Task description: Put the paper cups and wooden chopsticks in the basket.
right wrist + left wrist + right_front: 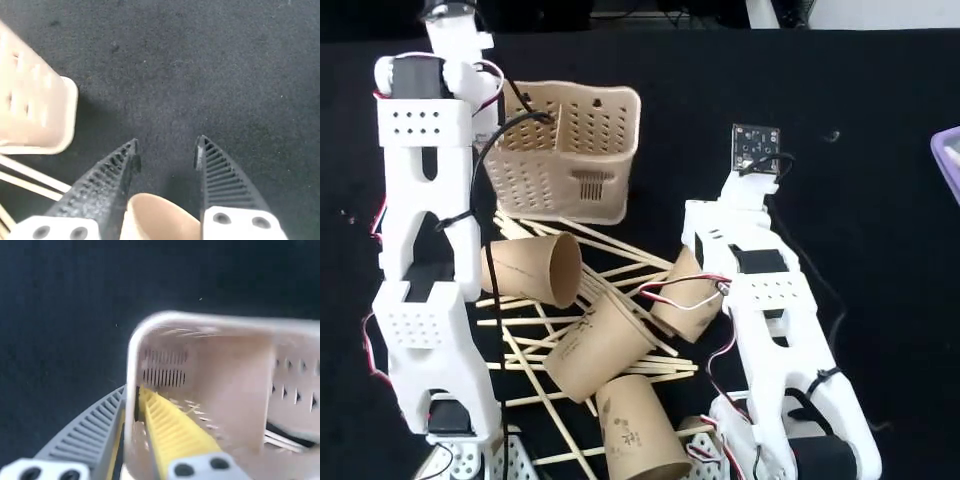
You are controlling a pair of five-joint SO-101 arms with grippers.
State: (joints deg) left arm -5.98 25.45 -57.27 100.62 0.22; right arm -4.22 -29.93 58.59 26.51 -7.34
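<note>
The beige perforated basket (565,150) stands at the back of the black table. In the left wrist view my left gripper (134,389) is shut on the basket (210,370) wall, yellow finger (170,425) inside and grey finger (90,425) outside. In the right wrist view a paper cup's rim (160,215) fills the gap deep between the fingers of my right gripper (165,150). That cup (688,295) sits tilted under the right arm. Three more cups (535,268) (600,345) (640,430) lie on scattered wooden chopsticks (620,262).
A purple container's edge (948,160) shows at the far right. The basket's corner (35,115) lies close beside the right gripper, with two chopsticks (30,177) below it. Open black cloth stretches to the right of the basket.
</note>
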